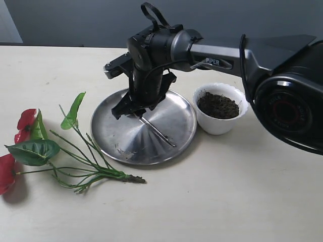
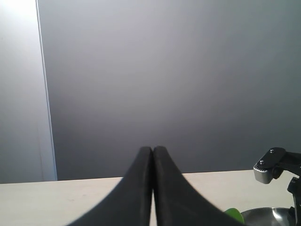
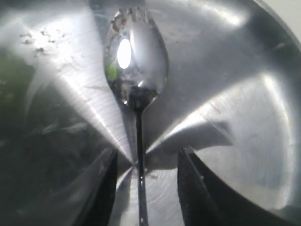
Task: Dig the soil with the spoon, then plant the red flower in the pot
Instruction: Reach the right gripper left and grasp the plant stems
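Note:
The spoon (image 1: 157,131) lies on the round steel plate (image 1: 176,116), its scalloped bowl (image 3: 136,61) facing up with a few soil crumbs at the tip. My right gripper (image 1: 133,108) hangs low over the plate, open, its fingers (image 3: 101,188) either side of the thin handle without touching it. The white pot (image 1: 218,126) stands right of the plate, filled with dark soil (image 1: 218,105). The red flower (image 1: 30,146) lies flat on the table left of the plate, stems pointing right. My left gripper (image 2: 153,148) is shut on nothing and does not show in the exterior view.
The right arm (image 1: 227,58) reaches across from the right, above the pot. The plate rim (image 2: 268,216) and a green leaf tip (image 2: 233,215) show in the left wrist view. A grey wall (image 2: 164,70) stands behind the cream table (image 1: 227,201).

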Controlling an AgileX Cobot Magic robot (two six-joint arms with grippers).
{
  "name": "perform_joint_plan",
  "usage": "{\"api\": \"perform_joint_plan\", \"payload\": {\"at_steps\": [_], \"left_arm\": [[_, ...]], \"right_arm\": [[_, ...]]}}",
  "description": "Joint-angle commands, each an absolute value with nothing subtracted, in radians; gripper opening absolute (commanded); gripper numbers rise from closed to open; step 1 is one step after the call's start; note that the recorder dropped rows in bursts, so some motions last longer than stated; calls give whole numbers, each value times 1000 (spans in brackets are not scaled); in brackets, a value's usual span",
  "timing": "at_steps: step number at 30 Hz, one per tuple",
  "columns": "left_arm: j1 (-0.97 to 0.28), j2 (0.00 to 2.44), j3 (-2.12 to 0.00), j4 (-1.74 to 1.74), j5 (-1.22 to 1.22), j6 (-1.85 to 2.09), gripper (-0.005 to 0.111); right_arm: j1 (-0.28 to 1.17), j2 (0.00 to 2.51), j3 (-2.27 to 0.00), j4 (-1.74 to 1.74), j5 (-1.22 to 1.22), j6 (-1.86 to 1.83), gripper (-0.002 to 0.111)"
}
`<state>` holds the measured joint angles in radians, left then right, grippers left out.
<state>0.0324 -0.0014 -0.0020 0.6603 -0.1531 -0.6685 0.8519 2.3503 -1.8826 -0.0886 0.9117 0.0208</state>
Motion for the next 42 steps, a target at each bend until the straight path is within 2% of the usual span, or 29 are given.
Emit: {"api": "perform_joint_plan", "payload": {"at_steps": [1, 6, 11, 14, 21, 31, 42], "left_arm": [[26, 0, 0, 659, -157, -670, 0], [26, 0, 0, 659, -157, -670, 0], [26, 0, 0, 659, -155, -670, 0], [26, 0, 0, 659, -155, -670, 0], [26, 0, 0, 659, -155, -670, 0], [26, 0, 0, 659, -155, -670, 0], [26, 0, 0, 659, -157, -670, 0]], "right_arm": [[848, 2303, -1889, -27, 994, 14, 42], [870, 2226, -1889, 175, 1048, -105, 42], [967, 2172, -1889, 300, 1038, -296, 42], [1060, 2170, -1889, 277, 1040, -363, 42], [1217, 2221, -1889, -25, 1025, -367, 42], [1228, 2242, -1889, 13, 1010, -364, 42], [1228, 2297, -1889, -57, 857, -347, 42]]}}
